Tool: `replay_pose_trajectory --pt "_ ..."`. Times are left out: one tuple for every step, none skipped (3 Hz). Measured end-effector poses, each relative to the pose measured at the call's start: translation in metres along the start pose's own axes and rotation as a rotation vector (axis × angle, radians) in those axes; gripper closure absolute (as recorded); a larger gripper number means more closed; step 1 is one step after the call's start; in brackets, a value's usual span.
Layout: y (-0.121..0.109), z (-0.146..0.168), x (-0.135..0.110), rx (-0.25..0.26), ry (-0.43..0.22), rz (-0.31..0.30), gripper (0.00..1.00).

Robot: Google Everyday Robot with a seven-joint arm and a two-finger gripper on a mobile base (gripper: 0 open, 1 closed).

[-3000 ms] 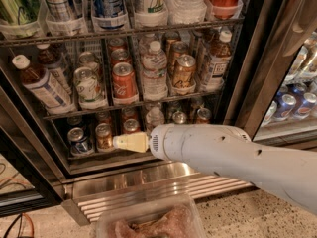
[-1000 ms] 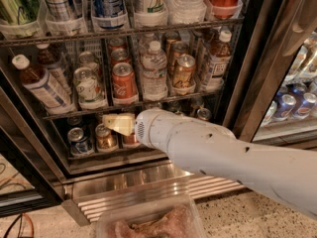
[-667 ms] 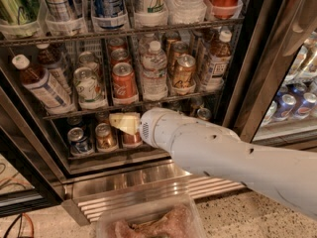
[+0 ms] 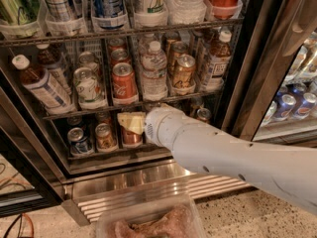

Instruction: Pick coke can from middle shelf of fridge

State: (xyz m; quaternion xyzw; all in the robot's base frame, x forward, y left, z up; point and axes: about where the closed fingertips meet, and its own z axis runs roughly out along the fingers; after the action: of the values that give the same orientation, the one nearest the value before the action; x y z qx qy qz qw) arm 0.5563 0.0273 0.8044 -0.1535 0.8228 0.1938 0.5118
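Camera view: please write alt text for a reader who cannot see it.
A white robot arm reaches into a tall glass-door drinks fridge, its cream gripper just below the dark wire middle shelf, before the lower cans. The small red aluminium coke can stands on that shelf, just above the gripper, untouched.

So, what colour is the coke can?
Red coke can, camera view; gripper just below it.

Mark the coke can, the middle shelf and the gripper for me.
coke can (image 4: 124, 81), camera view, red side wall.
middle shelf (image 4: 106, 107), camera view, front wire edge.
gripper (image 4: 125, 122), camera view, cream tip below that shelf.
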Motion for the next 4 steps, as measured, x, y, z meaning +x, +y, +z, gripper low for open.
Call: replay_pose_trajectory --pt "0.006 0.011 -0.008 0.017 -0.025 -0.087 0.16" --pt "0.022 0.02 -0.019 0.008 -0.04 -0.143 0.11" --pt "0.044 0.025 -0.028 -0.019 -0.053 -0.177 0.12" --pt "0.048 0.03 -0.036 -0.009 -0.067 -0.188 0.13"
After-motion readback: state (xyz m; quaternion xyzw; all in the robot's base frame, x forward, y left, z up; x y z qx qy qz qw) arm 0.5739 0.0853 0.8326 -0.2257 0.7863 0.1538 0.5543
